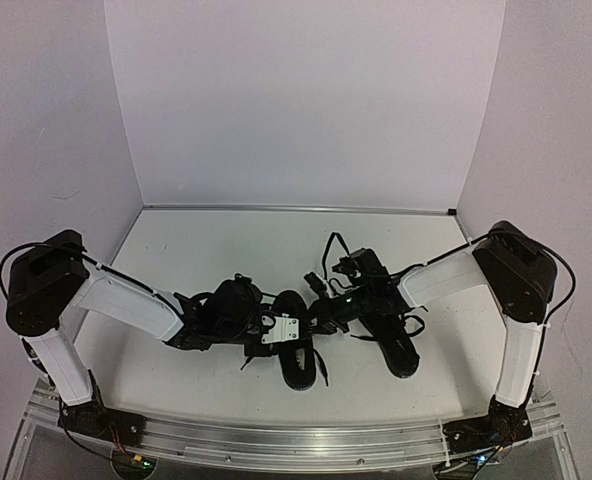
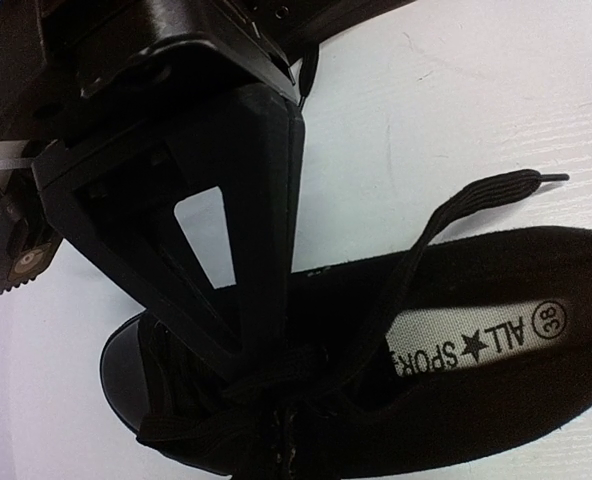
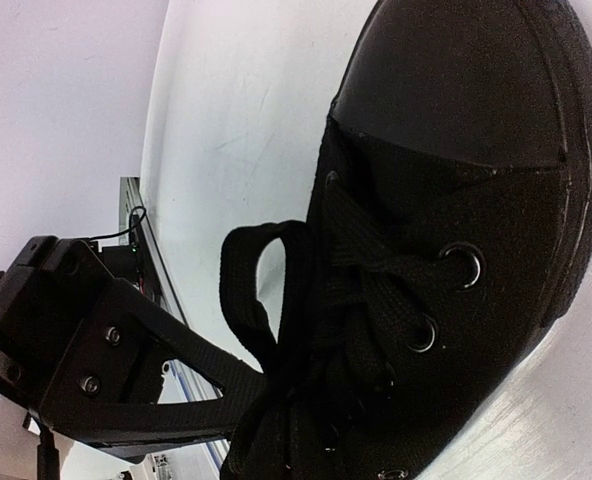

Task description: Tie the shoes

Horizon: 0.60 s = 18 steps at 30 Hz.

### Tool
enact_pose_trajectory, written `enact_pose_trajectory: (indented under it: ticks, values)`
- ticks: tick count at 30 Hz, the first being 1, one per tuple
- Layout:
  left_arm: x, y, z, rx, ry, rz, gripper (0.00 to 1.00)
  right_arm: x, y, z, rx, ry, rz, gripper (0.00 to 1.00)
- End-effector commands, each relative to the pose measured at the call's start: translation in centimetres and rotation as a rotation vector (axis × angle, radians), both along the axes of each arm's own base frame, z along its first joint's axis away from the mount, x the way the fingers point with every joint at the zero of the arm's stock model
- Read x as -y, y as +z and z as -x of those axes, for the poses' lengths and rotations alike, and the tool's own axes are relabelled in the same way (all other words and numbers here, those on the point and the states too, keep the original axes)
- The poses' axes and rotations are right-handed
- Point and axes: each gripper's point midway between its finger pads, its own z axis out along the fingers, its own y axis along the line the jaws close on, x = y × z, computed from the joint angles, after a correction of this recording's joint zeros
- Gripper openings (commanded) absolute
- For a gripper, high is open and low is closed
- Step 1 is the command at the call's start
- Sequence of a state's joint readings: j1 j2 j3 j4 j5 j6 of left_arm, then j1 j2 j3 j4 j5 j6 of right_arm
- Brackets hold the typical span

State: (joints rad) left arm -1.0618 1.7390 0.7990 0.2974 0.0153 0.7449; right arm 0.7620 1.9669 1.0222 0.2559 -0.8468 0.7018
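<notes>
Two black shoes lie side by side on the white table: the left shoe (image 1: pixel 298 365) and the right shoe (image 1: pixel 396 345). My left gripper (image 1: pixel 268 330) is down on the left shoe's laces. In the left wrist view it (image 2: pixel 266 375) looks shut on the lace crossing beside the white insole label (image 2: pixel 486 340). One lace end (image 2: pixel 456 215) trails loose over the table. My right gripper (image 1: pixel 321 312) reaches in between the shoes. In the right wrist view it (image 3: pixel 261 385) looks shut at the base of a lace loop (image 3: pixel 238 290) below the toe cap (image 3: pixel 456 120).
White walls close in the table at the back and on both sides. A metal rail (image 1: pixel 276 440) with the arm bases runs along the near edge. Both arms meet over the middle of the table.
</notes>
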Motion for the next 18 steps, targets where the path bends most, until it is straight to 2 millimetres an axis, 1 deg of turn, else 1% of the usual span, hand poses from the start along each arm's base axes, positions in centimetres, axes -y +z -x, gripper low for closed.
enact_pose_trajectory:
  ticks: [1, 11, 13, 18]
  values:
    - [1.4, 2.1, -0.7, 0.045, -0.006, 0.053, 0.0, -0.2, 2.5, 0.2, 0.035, 0.001, -0.057, 0.03]
    - [1.3, 2.4, -0.5, 0.054, -0.018, 0.055, 0.0, -0.3, 3.8, 0.1, 0.047, -0.009, -0.106, 0.04]
    - [1.4, 2.3, -0.5, 0.058, -0.018, 0.052, 0.0, -0.4, 3.7, 0.1, 0.038, -0.006, -0.112, 0.04]
    - [1.6, 2.3, -0.4, 0.061, -0.022, 0.057, 0.0, -0.3, 2.5, 0.3, 0.013, -0.009, -0.094, 0.04]
